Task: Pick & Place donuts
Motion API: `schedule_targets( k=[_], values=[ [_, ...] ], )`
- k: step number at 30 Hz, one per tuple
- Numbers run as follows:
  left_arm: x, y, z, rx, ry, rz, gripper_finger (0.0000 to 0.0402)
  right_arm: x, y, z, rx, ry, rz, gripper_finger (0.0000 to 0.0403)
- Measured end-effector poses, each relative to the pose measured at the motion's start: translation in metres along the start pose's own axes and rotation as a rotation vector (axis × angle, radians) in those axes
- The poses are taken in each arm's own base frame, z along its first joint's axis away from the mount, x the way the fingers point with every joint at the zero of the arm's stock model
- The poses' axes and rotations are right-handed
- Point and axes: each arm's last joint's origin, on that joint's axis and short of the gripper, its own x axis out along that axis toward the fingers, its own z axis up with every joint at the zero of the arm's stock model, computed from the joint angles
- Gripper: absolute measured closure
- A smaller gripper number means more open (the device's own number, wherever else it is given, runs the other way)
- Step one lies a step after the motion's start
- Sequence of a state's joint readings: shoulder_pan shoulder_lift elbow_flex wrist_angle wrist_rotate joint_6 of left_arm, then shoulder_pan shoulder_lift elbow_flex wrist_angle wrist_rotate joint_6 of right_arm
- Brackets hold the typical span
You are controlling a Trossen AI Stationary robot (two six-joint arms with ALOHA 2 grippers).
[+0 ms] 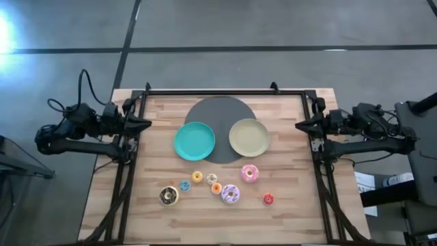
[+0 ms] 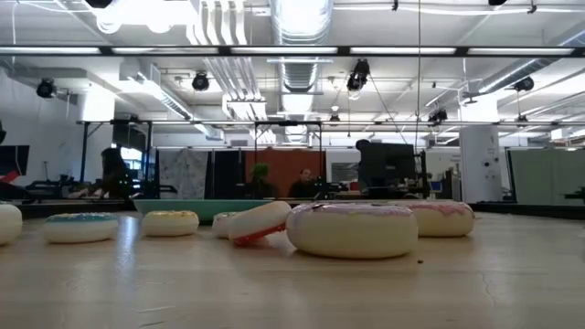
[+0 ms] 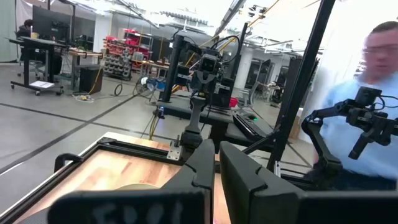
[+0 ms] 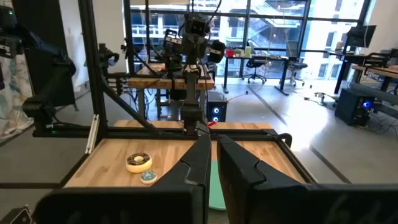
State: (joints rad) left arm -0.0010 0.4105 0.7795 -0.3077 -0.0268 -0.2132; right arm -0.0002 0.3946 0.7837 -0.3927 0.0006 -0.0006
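Donuts: eight are lying in a loose cluster in the lower middle of the high view, below the two plates, none of them on a plate.
Chocolate donut [image 1: 168,196]: sitting at the cluster's lower left, with the blue donut [image 1: 184,186] just to its upper right.
Yellow donut [image 1: 197,177]: lying right of the blue one, near the orange donut [image 1: 216,188].
Lilac sprinkled donut [image 1: 231,194]: resting just right of the orange one; in the low view it is filling the centre foreground [image 2: 353,227].
Pink donut [image 1: 250,173]: lying at the cluster's upper right, below the beige plate.
Red donut [image 1: 268,199]: sitting apart at the lower right.
Teal plate [image 1: 194,141]: resting left of the beige plate [image 1: 249,137], both overlapping a dark round mat [image 1: 220,111].
Surface [image 1: 157,150]: a wooden top carrying everything.
Left gripper [image 1: 141,124]: waiting at the left edge of the surface, jaws pressed nearly together, holding nothing.
Right gripper [image 1: 302,125]: waiting at the right edge, jaws likewise nearly closed and empty.
Person [image 3: 367,124]: showing blurred at the right of the left wrist view.
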Motion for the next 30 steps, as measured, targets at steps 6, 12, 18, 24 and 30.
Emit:
schedule_targets(
  k=[6,12,18,24,30],
  values=[
    [0.0,0.0,0.0,0.0,0.0,0.0,0.0401,0.0,0.0,0.0,0.0,0.0,0.0,0.038],
    [0.0,0.0,0.0,0.0,0.0,0.0,0.0401,0.0,0.0,0.0,0.0,0.0,0.0,0.038],
    [0.0,0.0,0.0,0.0,0.0,0.0,0.0401,0.002,0.0,0.008,0.07,-0.078,-0.009,0.038],
    [0.005,-0.002,0.01,-0.068,-0.097,-0.024,0.0401,0.028,-0.001,0.01,0.398,-0.086,-0.034,0.038],
    [0.013,-0.007,0.029,-0.323,-0.296,-0.115,0.0401,0.063,-0.002,-0.001,0.736,0.004,-0.062,0.038]
  ],
)
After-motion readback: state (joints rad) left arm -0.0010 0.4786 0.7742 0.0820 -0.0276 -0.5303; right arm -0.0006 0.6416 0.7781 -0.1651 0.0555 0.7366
